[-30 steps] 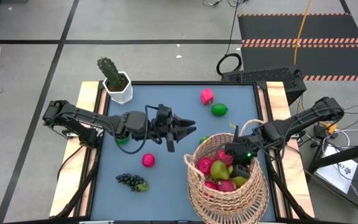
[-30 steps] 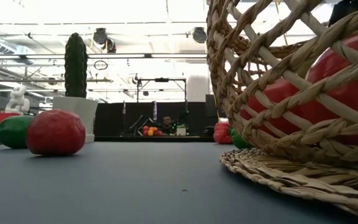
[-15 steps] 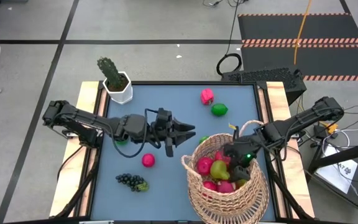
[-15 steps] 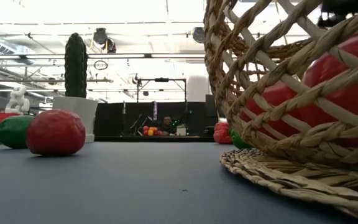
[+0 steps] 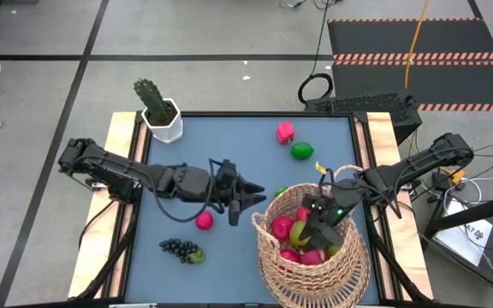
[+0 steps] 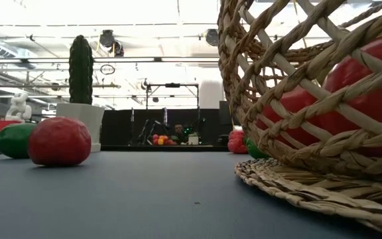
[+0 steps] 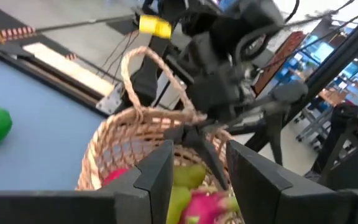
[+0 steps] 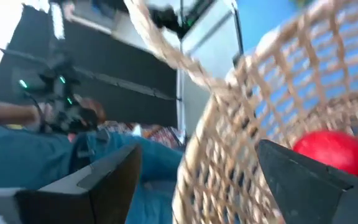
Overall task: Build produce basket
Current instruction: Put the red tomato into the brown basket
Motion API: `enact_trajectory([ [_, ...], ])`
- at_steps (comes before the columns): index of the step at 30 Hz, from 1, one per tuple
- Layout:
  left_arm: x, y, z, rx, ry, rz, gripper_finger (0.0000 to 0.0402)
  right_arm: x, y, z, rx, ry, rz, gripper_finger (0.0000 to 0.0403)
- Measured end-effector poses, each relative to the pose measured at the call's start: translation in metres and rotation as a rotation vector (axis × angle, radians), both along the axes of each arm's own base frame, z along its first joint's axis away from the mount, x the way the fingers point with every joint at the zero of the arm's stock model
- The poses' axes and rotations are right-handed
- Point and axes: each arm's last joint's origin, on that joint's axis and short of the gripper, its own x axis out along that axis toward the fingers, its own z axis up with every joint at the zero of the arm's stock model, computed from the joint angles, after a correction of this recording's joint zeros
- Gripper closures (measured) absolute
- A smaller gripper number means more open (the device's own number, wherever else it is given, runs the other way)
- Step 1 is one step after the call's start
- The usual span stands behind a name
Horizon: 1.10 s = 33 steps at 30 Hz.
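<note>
While the right gripper [image 5: 313,229] hangs inside the basket [image 5: 349,265] at the near right corner of the table [image 5: 229,145], its fingers stand spread and hold nothing, with fruit lying just beneath them. Its wrist view shows the two dark fingers parted, the woven wall between them and a red apple [image 8: 331,152] just past one tip. From above, the basket is a large round tan wicker bowl with two arched loop handles [image 5: 336,175], piled with pink, red and yellow-green fruit.

Just beside the basket's left rim, the left gripper [image 5: 248,190] points toward it, fingers partly apart and empty; its wrist view looks between them [image 7: 197,165] straight at the basket and the right arm beyond. A pink fruit [image 5: 204,221] sits just beneath and a little nearer than that gripper, so the left arm is plainly the closer one to it. A dark grape bunch [image 5: 181,249] lies nearer still, toward the front left, with its long axis running left to right.

Farther back, a pink dragon fruit [image 5: 285,133] and a green lime [image 5: 302,151] rest close together near the far edge, between the two arms. At the far left corner stands a potted cactus [image 5: 157,107], which is not produce
</note>
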Motion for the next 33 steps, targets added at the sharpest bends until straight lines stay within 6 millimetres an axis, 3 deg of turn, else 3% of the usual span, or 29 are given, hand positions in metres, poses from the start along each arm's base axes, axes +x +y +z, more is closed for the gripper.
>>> enact_trajectory([
  [5, -0.005, -0.004, -0.006, -0.056, 0.079, -0.003, 0.0254, 0.005, -0.003, 0.010, 0.033, -0.103, -0.068, 0.0090],
  [15, -0.049, -0.007, -0.008, -0.040, 0.356, 0.012, 0.0254, -0.003, -0.021, 0.032, 0.058, -0.242, -0.207, 0.0090],
  [26, -0.079, -0.007, -0.048, -0.188, 0.876, 0.098, 0.0252, -0.019, -0.050, 0.051, -0.046, -0.391, -0.432, 0.0090],
  [29, -0.083, -0.007, -0.052, -0.233, 0.943, 0.105, 0.0234, -0.020, -0.055, 0.053, -0.060, -0.404, -0.455, 0.0090],
  [33, -0.089, -0.007, -0.065, -0.322, 1.055, 0.157, 0.0171, -0.018, -0.059, 0.052, -0.066, -0.403, -0.476, 0.0090],
])
